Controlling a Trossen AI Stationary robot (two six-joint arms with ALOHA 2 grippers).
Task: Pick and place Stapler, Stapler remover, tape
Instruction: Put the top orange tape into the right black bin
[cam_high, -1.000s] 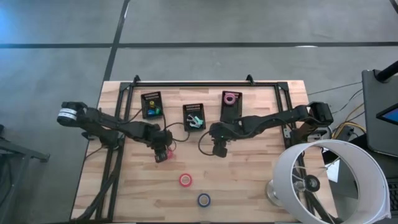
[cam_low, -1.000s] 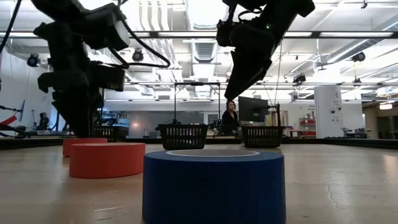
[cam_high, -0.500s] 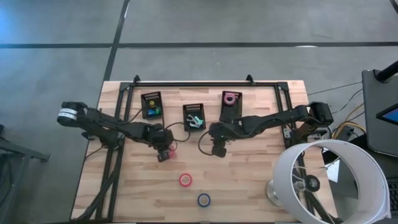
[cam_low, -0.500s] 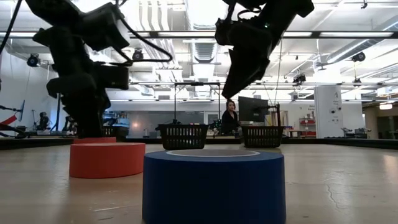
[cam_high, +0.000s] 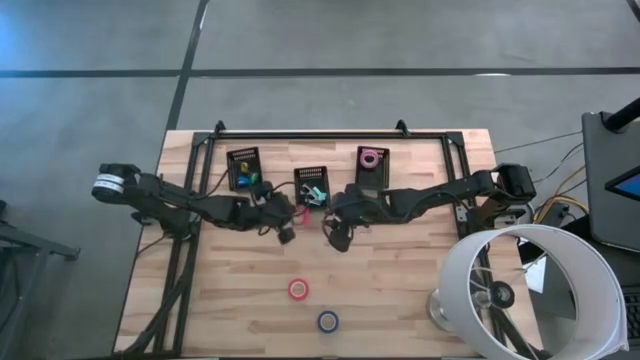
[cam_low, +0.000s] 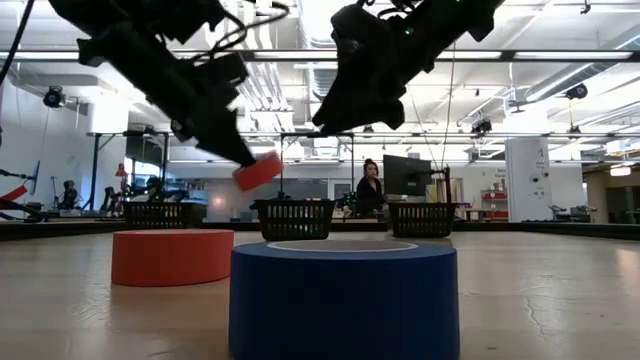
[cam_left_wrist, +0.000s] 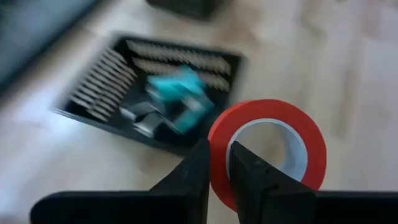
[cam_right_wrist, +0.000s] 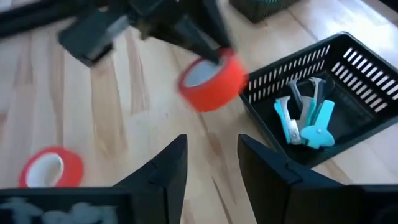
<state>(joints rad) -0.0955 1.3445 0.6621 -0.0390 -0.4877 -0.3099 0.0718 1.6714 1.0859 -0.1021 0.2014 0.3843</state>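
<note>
Wooden planks make up our table (cam_high: 420, 290), with three black baskets in a row along its far edge. The right-hand basket (cam_high: 372, 163) already holds one pink tape roll (cam_high: 371, 157), the middle basket (cam_high: 312, 187) holds the teal stapler removers (cam_right_wrist: 305, 118), and the left basket (cam_high: 243, 168) has yellow and green items we cannot identify. So we judge the job well along, with tape left to clear: a red roll (cam_high: 298, 289) and a dark blue roll (cam_high: 328, 321) lie flat near the table's front edge, close together but apart.

Our left hand (cam_left_wrist: 217, 165) is closed on the wall of another red tape roll (cam_left_wrist: 267, 152), one finger inside the ring and one outside. It holds the roll tilted, off the wood, just beside the middle basket's front left corner. The roll is glossy red with a pale core. Our right hand (cam_right_wrist: 208, 155) hovers nearby with fingers parted and nothing between them.
</note>
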